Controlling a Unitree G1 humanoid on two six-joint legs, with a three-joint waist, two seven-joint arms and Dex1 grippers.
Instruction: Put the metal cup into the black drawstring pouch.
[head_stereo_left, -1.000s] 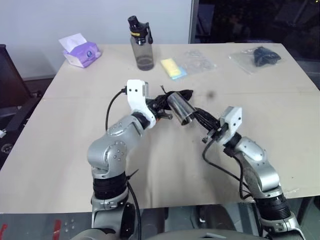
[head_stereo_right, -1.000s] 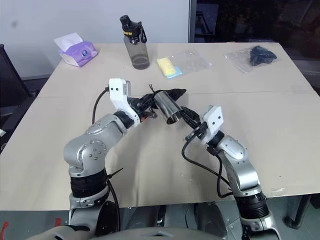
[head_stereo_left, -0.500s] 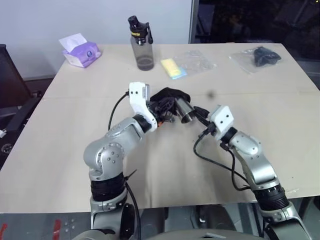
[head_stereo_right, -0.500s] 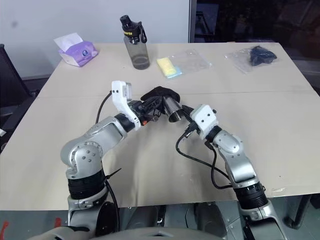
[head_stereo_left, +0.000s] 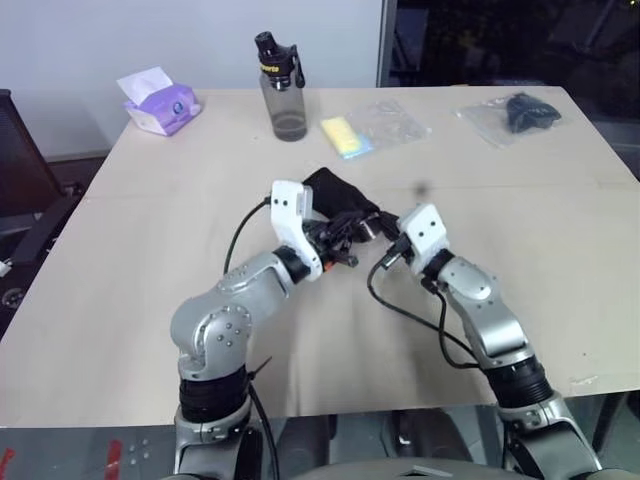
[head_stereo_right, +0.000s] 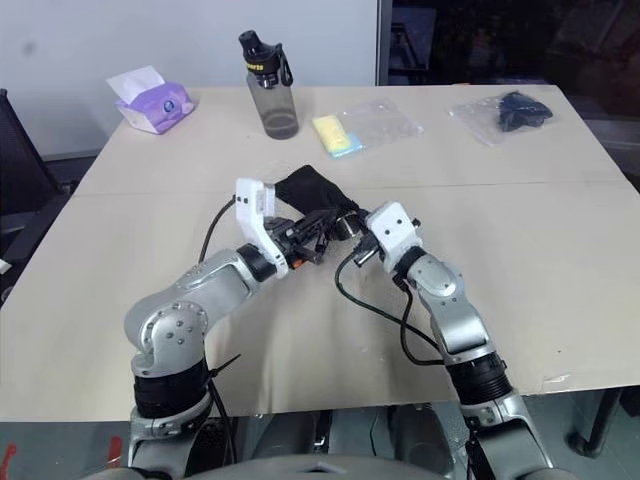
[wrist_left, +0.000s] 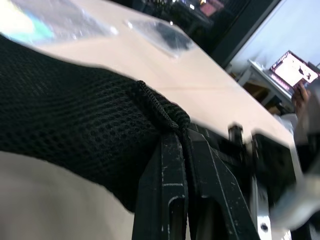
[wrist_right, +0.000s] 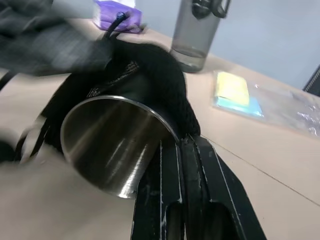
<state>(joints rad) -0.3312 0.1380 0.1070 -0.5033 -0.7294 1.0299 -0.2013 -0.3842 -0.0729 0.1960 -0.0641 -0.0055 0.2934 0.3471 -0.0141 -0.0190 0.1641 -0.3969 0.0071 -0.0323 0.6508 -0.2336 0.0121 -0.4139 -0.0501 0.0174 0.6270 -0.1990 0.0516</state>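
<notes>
Cup mid-air above the surface, mostly inside pouch. Right gripper jaws clamped on cup rim; left gripper jaws pinching pouch hem. Insertion step: next, push cup deeper, then release.

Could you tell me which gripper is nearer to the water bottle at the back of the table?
Left. The left gripper sits more directly below the water bottle; the right gripper is further right.
</notes>
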